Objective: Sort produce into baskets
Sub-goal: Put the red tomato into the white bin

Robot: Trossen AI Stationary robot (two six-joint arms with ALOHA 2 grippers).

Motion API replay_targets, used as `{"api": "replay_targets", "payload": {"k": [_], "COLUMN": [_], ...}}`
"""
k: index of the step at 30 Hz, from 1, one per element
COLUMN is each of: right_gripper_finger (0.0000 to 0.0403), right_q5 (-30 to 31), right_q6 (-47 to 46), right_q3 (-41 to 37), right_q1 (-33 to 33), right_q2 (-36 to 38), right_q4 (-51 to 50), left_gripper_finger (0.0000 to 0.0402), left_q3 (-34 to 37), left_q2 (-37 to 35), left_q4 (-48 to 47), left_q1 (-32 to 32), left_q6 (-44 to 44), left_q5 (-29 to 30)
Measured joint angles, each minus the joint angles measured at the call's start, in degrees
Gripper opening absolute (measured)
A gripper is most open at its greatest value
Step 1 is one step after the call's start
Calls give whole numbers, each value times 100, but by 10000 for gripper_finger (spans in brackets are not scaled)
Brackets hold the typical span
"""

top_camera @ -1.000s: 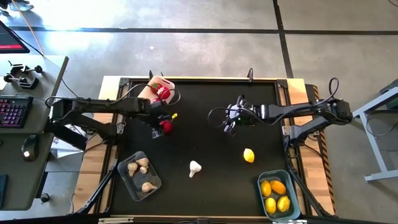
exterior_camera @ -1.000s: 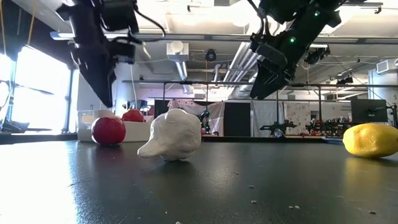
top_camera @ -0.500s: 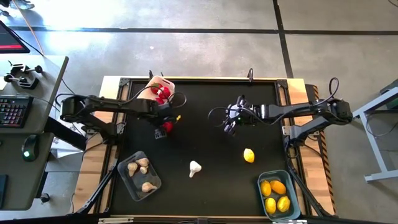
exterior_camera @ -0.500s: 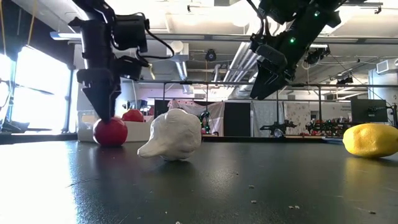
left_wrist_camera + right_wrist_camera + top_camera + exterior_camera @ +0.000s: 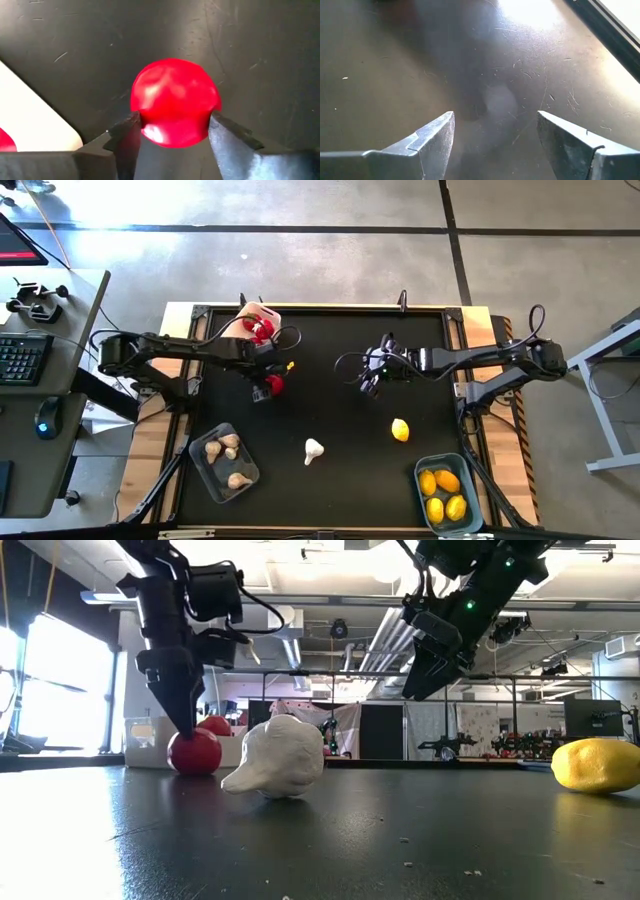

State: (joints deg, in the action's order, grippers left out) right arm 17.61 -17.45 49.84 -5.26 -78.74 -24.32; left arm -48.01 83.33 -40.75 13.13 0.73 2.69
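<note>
I'm seeing the black table sitting on a grey concrete floor. Left of the table, a desk is carrying a keyboard and a mouse; right of the table, a grey stand is standing.

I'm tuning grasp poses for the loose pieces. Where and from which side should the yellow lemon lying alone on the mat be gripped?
Probably from straight above, across its narrow middle. The lemon is an oval lying on its side on the black mat, so the short axis likely fits between the fingers best and the tapered ends would tend to slip. Nothing crowds it. The right gripper, open and hovering, is the closer one.
</note>
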Motion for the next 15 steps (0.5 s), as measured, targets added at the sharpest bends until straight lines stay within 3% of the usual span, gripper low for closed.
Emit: {"api": "replay_targets", "payload": {"k": [15], "right_gripper_finger": [272], "right_q5": [2], "right_q6": [0], "right_q3": [0], "right_q1": [4], "right_q2": [0], "right_q4": [-72], "left_gripper_finger": [100], "left_q3": [-520], "left_q2": [-35], "left_q4": [-530], "left_q1": [-5], "left_q6": [-493], "left_q5": [-47]}}
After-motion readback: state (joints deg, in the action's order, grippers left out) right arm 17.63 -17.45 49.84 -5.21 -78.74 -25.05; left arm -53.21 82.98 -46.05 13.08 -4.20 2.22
